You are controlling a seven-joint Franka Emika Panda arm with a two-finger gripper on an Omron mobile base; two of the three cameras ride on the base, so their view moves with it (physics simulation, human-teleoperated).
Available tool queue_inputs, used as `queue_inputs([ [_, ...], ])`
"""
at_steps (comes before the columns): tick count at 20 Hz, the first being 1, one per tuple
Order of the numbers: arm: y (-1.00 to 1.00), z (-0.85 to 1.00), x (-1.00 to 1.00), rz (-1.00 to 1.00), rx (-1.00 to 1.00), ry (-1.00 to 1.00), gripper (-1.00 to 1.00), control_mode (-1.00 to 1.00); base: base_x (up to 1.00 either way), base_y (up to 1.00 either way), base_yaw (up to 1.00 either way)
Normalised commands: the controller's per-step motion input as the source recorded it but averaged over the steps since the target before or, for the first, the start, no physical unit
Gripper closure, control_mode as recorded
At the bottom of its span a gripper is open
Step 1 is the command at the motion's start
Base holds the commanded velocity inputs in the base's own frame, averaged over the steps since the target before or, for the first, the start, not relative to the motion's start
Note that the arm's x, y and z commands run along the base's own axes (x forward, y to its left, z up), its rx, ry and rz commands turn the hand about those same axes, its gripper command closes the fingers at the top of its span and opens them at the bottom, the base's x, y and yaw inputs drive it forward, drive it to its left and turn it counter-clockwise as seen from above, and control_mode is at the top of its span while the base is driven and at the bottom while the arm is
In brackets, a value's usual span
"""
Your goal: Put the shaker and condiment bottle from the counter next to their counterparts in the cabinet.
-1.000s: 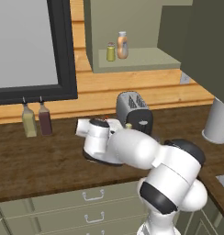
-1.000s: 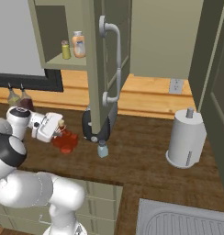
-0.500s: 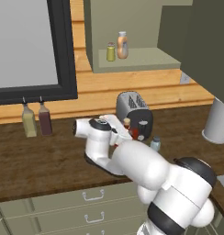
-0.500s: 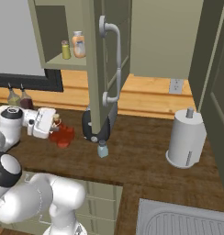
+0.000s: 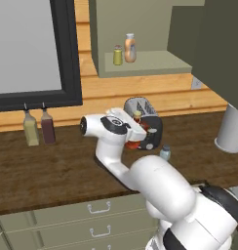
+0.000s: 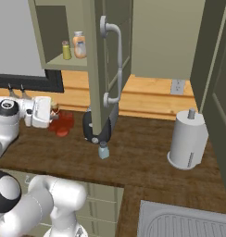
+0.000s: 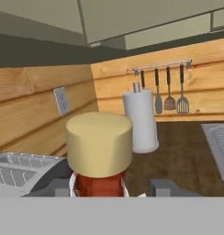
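The white arm bends up from the base, its wrist turned level, the gripper (image 6: 56, 116) with fingers (image 7: 162, 187) closed around the condiment bottle (image 6: 62, 124).

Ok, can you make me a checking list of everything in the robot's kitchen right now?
Surface: dark wood counter, looks dry.
Job's things: red condiment bottle between the gripper's fingers; grey shaker standing on the counter beside the toaster; yellow-green shaker and orange bottle on the shelf of the open cabinet.
Clutter: paper towel roll, two bottles under the window.
Grippers: gripper shut on the condiment bottle.
Cables: nothing seen.
Surroundings: wall socket, sink, hanging utensils.
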Motion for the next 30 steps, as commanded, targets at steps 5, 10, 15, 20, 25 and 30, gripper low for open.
queue_inputs([
  [5, 0.00, 0.66, 0.00, 0.04, -0.01, -0.06, 1.00, -1.00, 0.00, 0.00, 0.00],
  [10, 0.00, 0.61, 0.00, 0.17, -0.02, -0.01, 1.00, -1.00, 0.00, 0.00, 0.00],
  [15, 0.00, 0.58, -0.03, 0.24, -0.04, 0.00, 1.00, -1.00, 0.00, 0.00, 0.00],
  [20, 0.00, 0.52, -0.11, 0.18, -0.01, -0.01, 1.00, -1.00, 0.00, 0.00, 0.00],
  [25, -0.05, 0.48, -0.01, 0.22, 0.00, 0.00, 1.00, -1.00, 0.00, 0.00, 0.00],
  [30, -0.12, 0.43, -0.01, 0.21, -0.04, 0.00, 1.00, -1.00, 0.00, 0.00, 0.00],
])
